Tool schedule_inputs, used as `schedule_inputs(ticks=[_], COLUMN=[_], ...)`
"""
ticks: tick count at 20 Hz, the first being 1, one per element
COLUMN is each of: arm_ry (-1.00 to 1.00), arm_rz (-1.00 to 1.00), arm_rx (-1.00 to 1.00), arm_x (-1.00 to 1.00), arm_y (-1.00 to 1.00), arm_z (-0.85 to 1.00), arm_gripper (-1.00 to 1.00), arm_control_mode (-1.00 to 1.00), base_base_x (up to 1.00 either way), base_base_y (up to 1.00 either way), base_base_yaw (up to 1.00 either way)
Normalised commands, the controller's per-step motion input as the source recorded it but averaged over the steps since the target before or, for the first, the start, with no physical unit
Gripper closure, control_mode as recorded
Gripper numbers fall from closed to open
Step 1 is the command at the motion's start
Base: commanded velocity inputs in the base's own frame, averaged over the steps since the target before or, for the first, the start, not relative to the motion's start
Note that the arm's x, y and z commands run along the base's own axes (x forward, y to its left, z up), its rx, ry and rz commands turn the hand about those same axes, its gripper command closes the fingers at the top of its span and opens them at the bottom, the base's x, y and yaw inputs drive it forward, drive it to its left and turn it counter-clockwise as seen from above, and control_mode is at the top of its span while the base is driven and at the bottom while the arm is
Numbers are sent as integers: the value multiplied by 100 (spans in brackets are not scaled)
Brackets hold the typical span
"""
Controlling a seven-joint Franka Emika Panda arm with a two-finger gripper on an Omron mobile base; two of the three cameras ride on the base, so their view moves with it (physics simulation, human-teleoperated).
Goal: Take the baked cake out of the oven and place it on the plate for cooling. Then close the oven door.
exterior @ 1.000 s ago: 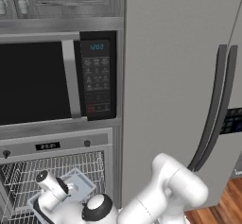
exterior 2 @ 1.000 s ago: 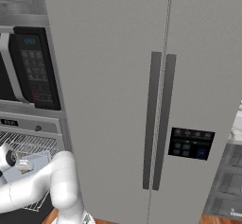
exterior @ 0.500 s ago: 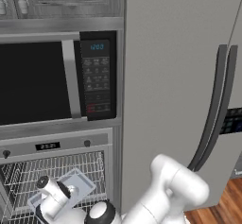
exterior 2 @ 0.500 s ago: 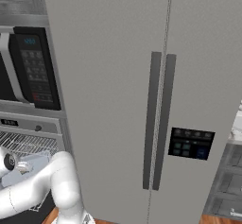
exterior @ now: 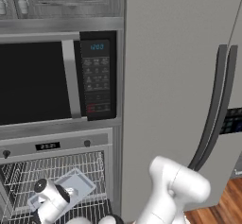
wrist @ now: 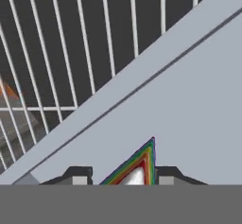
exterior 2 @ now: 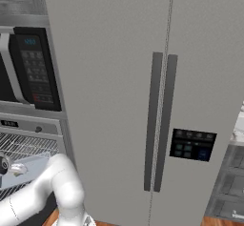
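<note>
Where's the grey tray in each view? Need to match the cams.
Left base view: grey tray bottom left, on the wire rack.
Right base view: tray at the left edge, lower half.
Hand view: tray across the lower right.
Shared landmark: the wire rack under it.

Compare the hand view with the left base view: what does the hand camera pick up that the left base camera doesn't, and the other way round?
Hand view: a rainbow-layered cake wedge lying on the grey tray, between the two tips of the claw; whether they pinch it is unclear. Left base view: the microwave with its keypad, the oven's small display, the fridge's dark handles, and the white arm bent low toward the oven. Shared: the tray sitting on the oven's wire rack.
</note>
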Motion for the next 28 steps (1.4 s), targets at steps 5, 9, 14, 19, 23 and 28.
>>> schedule_inputs(ticks=[5, 9, 14, 19, 23, 28], arm_ry=[0, 1, 2, 6, 10, 1], arm_rz=[13, 8, 4, 0, 0, 0], arm_rx=[0, 0, 0, 0, 0, 0], arm_x=[-36, -39, -20, -21, -22, -21], arm_y=[0, 0, 0, 0, -1, -15], arm_z=[45, 48, 57, 59, 59, 60], arm_gripper=[100, 100, 100, 100, 100, 100], arm_control_mode=[-100, -100, -100, -100, -100, -100], base_base_x=[0, 0, 0, 0, 0, 0], base_base_y=[0, 0, 0, 0, 0, 0], base_base_yaw=[0, 0, 0, 0, 0, 0])
